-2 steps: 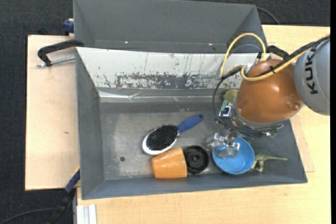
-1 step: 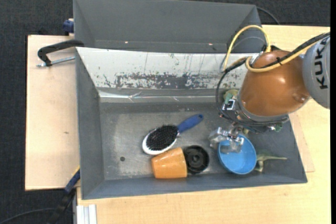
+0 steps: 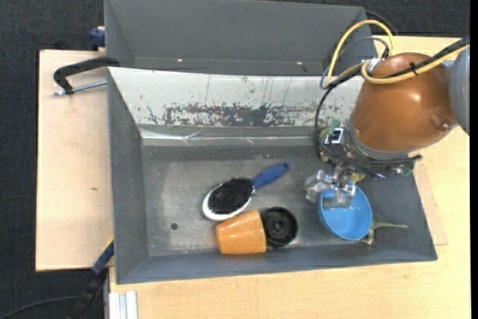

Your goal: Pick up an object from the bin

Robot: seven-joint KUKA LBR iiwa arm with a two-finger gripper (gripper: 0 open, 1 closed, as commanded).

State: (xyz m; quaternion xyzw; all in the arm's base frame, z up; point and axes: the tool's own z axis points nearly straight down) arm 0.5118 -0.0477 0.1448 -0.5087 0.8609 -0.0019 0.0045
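Blue bowl (image 3: 351, 220) is lying in the bin's (image 3: 127, 183) near right corner. I am seeing the gripper (image 3: 331, 187) hanging over the bowl's far left rim. The arm is reaching in from the right, wrist pointing down. Gripper opening: I cannot tell.

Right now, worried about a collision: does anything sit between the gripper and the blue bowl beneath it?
Nothing visible does. The gripper hangs right over the upper left rim of the blue bowl, at the right end of the bin. The black round lid and the orange cup lie off to its left.
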